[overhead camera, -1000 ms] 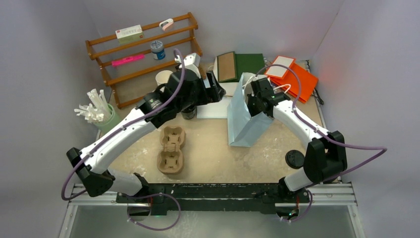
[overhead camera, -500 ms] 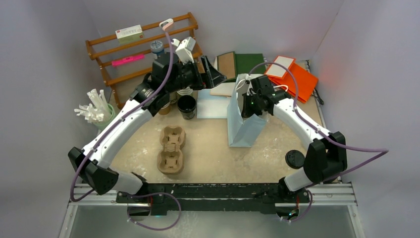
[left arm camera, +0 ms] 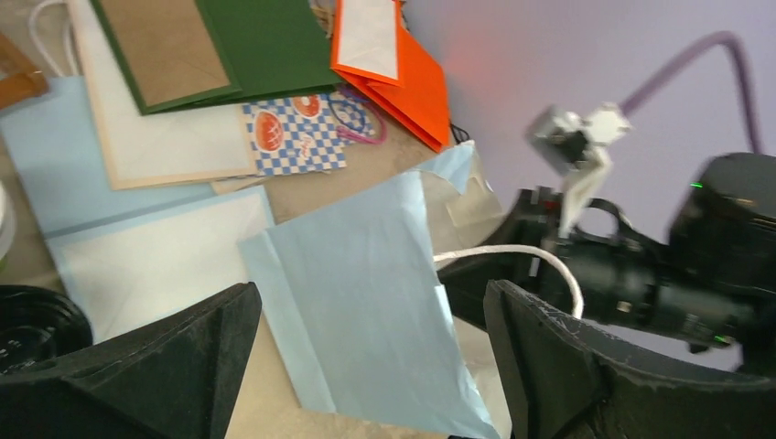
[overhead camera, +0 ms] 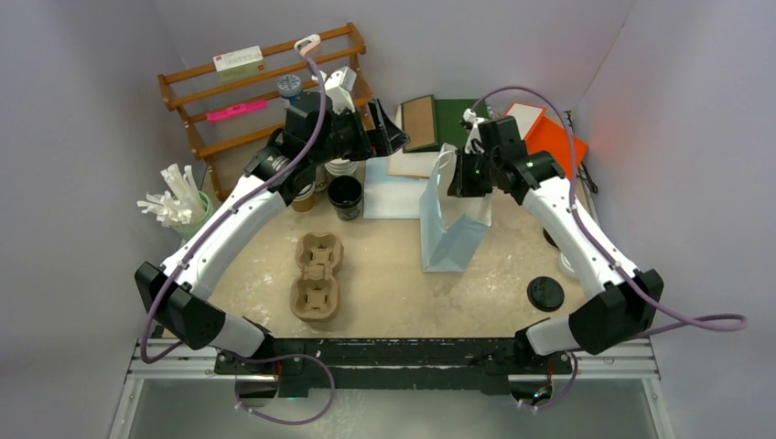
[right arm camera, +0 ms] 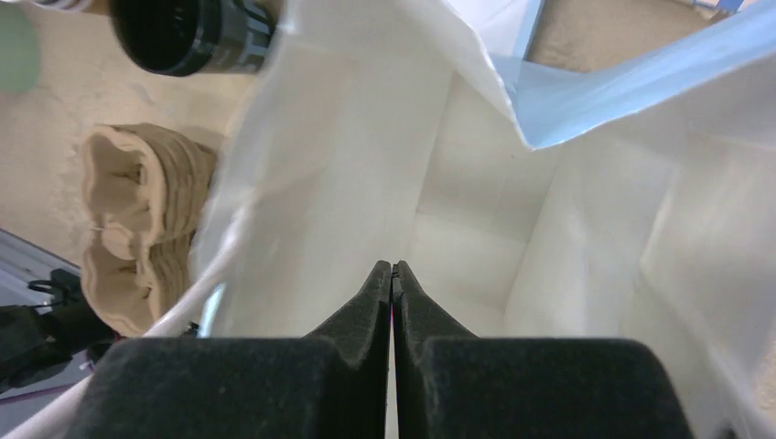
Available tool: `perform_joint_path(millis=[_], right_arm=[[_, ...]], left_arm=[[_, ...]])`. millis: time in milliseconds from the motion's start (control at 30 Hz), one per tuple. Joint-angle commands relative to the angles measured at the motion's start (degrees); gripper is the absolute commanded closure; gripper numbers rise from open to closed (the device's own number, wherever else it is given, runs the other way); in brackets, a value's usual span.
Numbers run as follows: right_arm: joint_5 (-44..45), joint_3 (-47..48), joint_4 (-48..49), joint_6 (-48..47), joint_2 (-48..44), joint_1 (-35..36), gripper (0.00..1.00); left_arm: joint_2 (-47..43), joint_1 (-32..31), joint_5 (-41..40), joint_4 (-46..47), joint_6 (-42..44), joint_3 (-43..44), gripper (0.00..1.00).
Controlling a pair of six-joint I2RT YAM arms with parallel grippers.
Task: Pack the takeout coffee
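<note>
Bag point(overhead camera: 450, 227) is smooth matt pale-blue paper, plain white inside, with a white twisted cord handle point(left arm camera: 517, 253). The flat bags point(left arm camera: 265, 46) behind it are the same matt paper in green, orange and kraft brown. Carrier point(overhead camera: 316, 274) is rough fibrous pulp cardboard, rack point(overhead camera: 265, 96) looks like varnished wood with a bit of shine, black cup point(overhead camera: 346, 196) is glossy, tabletop point(overhead camera: 384, 274) is a dull, scuffed beige. Arms point(overhead camera: 229, 238) are glossy white plastic shells, while the left gripper point(left arm camera: 371, 306) has fingers point(left arm camera: 586, 375) of grainy matt black plastic.
</note>
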Motion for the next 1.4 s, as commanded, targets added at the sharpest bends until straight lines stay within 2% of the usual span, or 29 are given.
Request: perform_joint_path(millis=[0, 167, 267, 333, 433, 500, 600, 700, 800, 933, 1033, 1200, 1300, 1367], right_arm=[[0.21, 4.72, -4.35, 0.85, -3.00, 0.20, 0.97], [-0.38, 8.21, -4.35, 1.68, -4.59, 0.23, 0.96], [-0.47, 10.99, -3.87, 2.28, -5.15, 0.20, 0.89], [-0.67, 12.87, -4.01, 2.88, -5.11, 0.20, 0.84], [-0.97, 16.12, -4.64, 3.25, -4.51, 0.20, 0.78], [-0.65, 17.65, -4.37, 3.63, -4.56, 0.20, 0.75], [-1.29, 18.26, -3.29, 4.52, -5.42, 0.20, 0.70], [-1.88, 18.81, -2.75, 5.34, -5.96, 0.20, 0.68], [-2.90, 19.41, -2.16, 6.05, -6.17, 0.20, 0.65], [-5.92, 22.10, -2.91, 6.06, -4.98, 1.33, 0.66], [-1.11, 27.83, -7.81, 3.43, -1.50, 7.93, 0.67], [-0.08, 28.29, -5.39, 5.01, -1.32, 10.82, 0.67], [-0.35, 29.48, -4.88, 5.29, -0.93, 11.31, 0.67], [-0.78, 30.39, -4.90, 5.34, -0.60, 11.51, 0.68]], left_arm=[[-4.37, 1.31, -8.52, -2.60, 4.42, -0.22, 0.02], [-14.55, 5.19, -13.69, 4.86, 1.05, -13.82, 0.02], [-17.91, 6.12, -13.65, 9.92, 1.98, -17.90, 0.04], [-15.98, 6.17, -12.26, 5.71, 5.20, -14.58, 0.06], [-11.64, 6.12, -11.88, -5.49, 9.24, -7.49, 0.07], [-10.90, 6.17, -12.05, -10.37, 11.12, -5.86, 0.08], [-11.43, 6.08, -13.09, -16.73, 12.92, -5.93, 0.15], [-11.96, 6.04, -15.84, -23.69, 11.26, -7.02, 0.21], [-14.02, 6.05, -19.38, -28.71, 5.42, -10.31, 0.24], [-17.42, 6.08, -21.46, -31.36, 0.47, -15.20, 0.24], [-18.40, 6.03, -21.14, -32.61, 5.23, -16.54, 0.24], [-18.51, 5.92, -16.54, -31.12, 9.78, -21.26, 0.44], [-18.48, 4.19, -13.82, -27.28, 9.65, -25.20, 0.45], [-18.49, 1.09, -15.75, -24.92, 9.05, -27.81, 0.41]])
